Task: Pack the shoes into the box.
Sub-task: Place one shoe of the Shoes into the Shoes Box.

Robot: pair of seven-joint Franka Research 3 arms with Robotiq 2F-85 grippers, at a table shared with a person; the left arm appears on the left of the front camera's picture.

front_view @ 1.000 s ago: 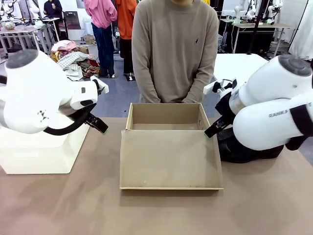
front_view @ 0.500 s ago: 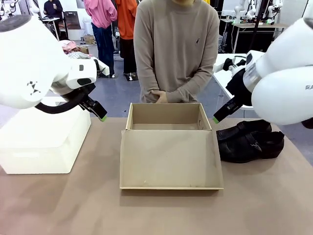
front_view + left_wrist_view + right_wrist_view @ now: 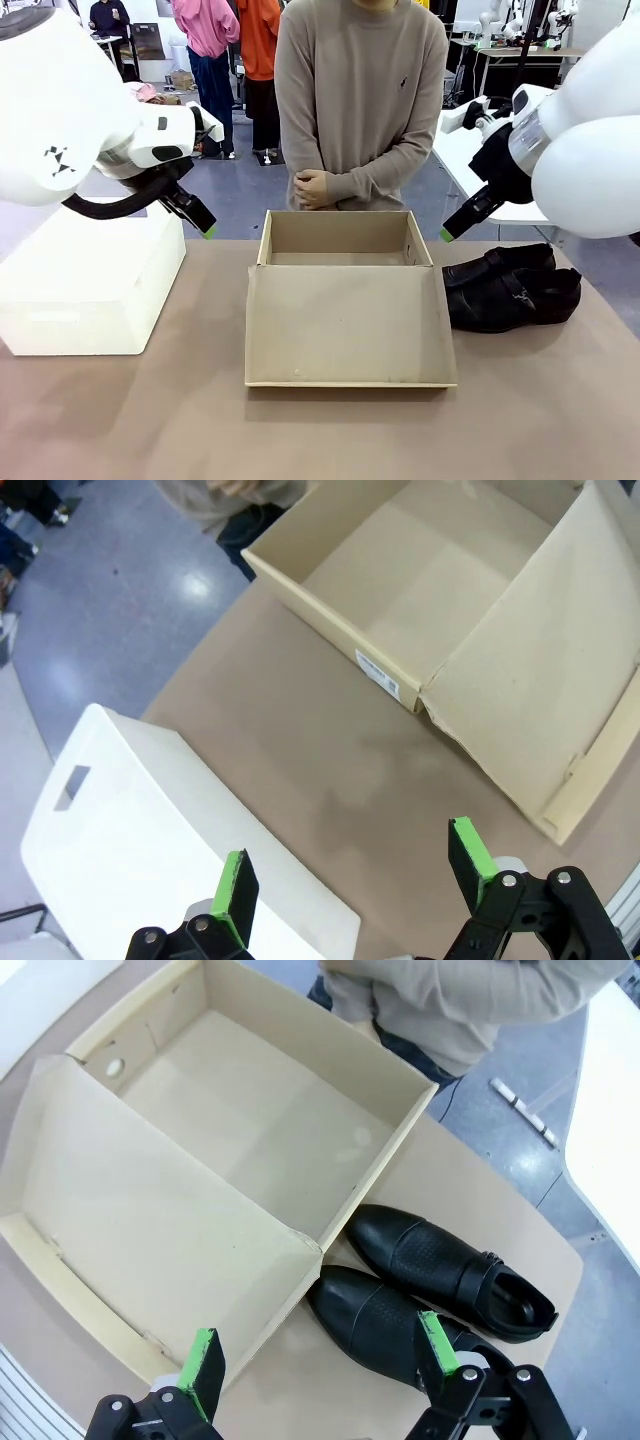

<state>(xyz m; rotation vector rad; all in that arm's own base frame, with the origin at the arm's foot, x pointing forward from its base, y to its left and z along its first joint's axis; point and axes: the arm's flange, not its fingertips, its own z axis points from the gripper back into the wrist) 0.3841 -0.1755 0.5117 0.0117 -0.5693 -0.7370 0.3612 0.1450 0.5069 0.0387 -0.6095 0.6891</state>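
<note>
Left jaws and right jaws stand open, empty. Below the right jaws lie the shoes (image 3: 430, 1275), just beside the open box (image 3: 250, 1120).

Bright, even overhead light, soft shadows, sharp frames, mild wide-angle wrist distortion.

Glossy black shoes (image 3: 510, 290), plain tan box (image 3: 340, 238), white container (image 3: 90, 290), brown table (image 3: 150, 420), person's beige sweater (image 3: 360, 100)
</note>
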